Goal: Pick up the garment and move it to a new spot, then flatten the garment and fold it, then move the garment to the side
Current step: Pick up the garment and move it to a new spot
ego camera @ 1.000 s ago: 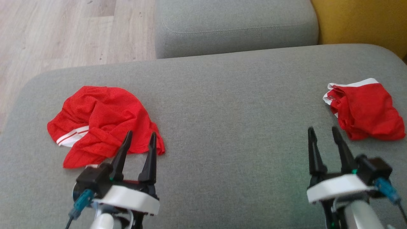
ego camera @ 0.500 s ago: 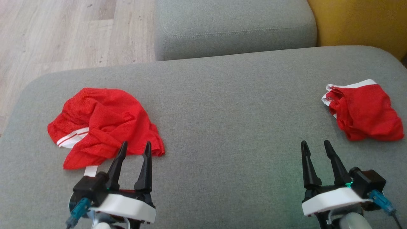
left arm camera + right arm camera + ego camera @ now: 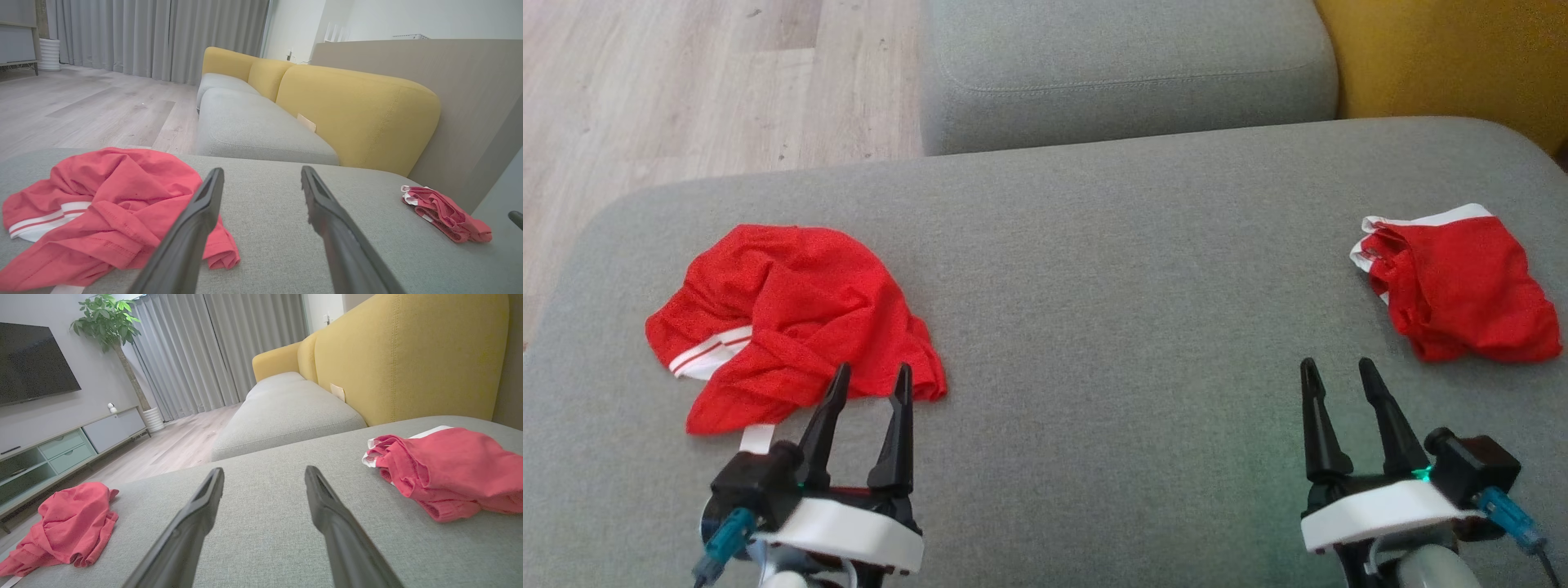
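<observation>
Head view: left gripper [image 3: 872, 369], jaws spread and empty, hovers at the near edge of a crumpled red garment [image 3: 792, 314] lying just ahead and leftward on the grey sofa cushion [image 3: 1135, 286]. Well apart, the right gripper [image 3: 1336, 363] is likewise spread and empty; a second red garment [image 3: 1462, 286] lies ahead-right of it.

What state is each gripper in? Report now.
Left gripper: open, holding nothing, beside the crumpled red white-striped garment.
Right gripper: open, holding nothing, over the grey fabric cushion.
</observation>
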You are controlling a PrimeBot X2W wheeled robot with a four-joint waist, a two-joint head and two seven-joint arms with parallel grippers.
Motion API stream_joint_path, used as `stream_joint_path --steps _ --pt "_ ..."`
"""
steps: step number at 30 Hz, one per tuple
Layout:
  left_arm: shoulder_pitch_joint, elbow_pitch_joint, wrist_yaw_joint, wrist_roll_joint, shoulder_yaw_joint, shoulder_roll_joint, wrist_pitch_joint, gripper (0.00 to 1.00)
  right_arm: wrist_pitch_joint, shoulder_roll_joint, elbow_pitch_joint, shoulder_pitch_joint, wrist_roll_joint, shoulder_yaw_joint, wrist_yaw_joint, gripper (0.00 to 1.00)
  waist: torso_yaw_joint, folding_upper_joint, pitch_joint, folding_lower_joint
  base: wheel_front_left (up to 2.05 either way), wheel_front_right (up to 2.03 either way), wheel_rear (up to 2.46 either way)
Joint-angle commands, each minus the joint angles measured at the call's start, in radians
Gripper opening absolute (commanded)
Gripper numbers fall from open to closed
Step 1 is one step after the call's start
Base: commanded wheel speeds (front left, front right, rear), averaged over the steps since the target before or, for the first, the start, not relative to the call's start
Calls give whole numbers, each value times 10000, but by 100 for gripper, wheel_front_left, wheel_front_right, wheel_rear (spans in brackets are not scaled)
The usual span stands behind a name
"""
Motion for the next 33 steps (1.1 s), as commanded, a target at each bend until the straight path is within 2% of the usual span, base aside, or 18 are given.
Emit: stream_joint_path --steps 1,8,22,33 --pt "-421 -301 54 -119 358 8 -78 100 -134 -21 -383 -354 46 203 -9 100 24 0 -1 0 0 0 0" --pt "-546 -284 114 -97 433 8 -78 100 -135 -21 -306 -390 25 427 -9 100 507 0 38 0 0 0 0" --pt "-556 -292 100 137 828 8 -78 100 -135 -20 -18 -612 283 1293 -9 100 2282 0 14 0 0 0 0" --pt "-432 -304 58 369 1163 8 -78 100 -135 -20 65 -545 443 1453 -9 100 2966 0 35 0 0 0 0"
